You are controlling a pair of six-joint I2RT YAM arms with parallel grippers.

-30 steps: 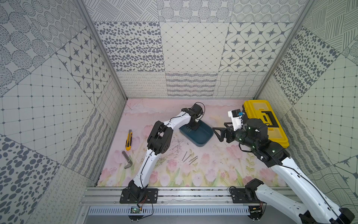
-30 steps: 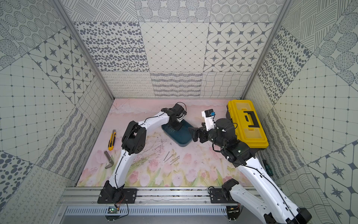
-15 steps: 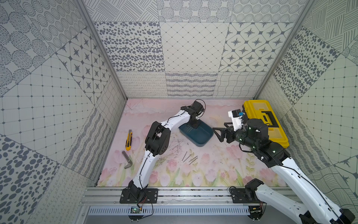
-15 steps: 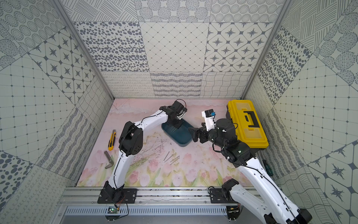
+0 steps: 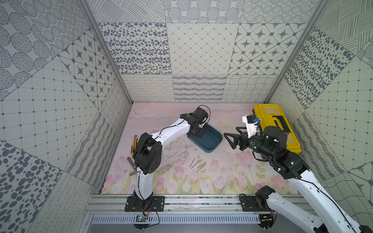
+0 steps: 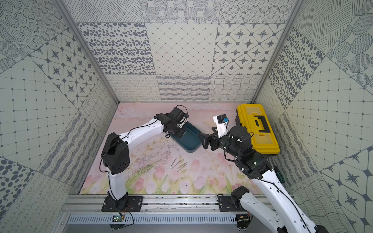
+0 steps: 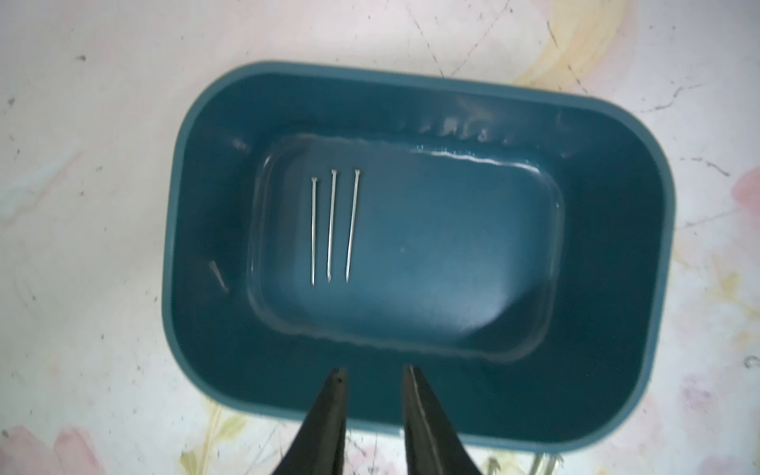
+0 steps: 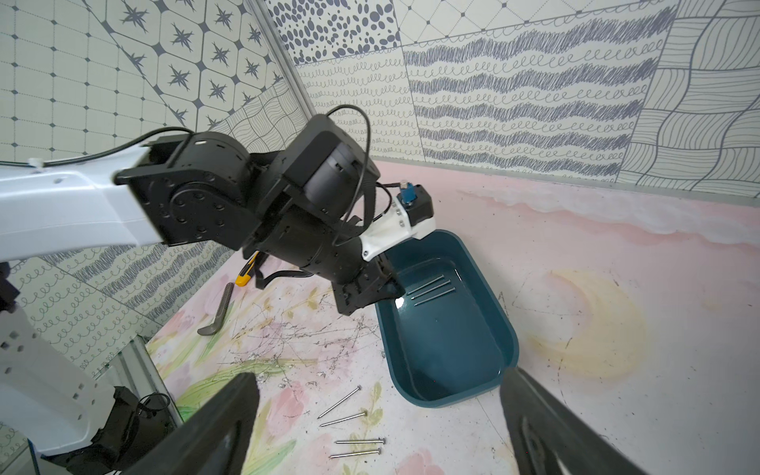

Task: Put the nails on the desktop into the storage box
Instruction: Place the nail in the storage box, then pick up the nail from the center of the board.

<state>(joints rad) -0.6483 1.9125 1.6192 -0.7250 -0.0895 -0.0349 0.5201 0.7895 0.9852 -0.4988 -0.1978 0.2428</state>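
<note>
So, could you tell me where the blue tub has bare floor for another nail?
In the dark teal plastic storage box, the floor is bare from the three thin grey nails across to the opposite short wall. Crowded only at the nails' end, near the open left gripper.

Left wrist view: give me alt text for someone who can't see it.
Three nails lie side by side on the floor of the teal storage box, which sits on the floral desktop. The left gripper, slightly open and empty, hangs over one long side of the box.
</note>
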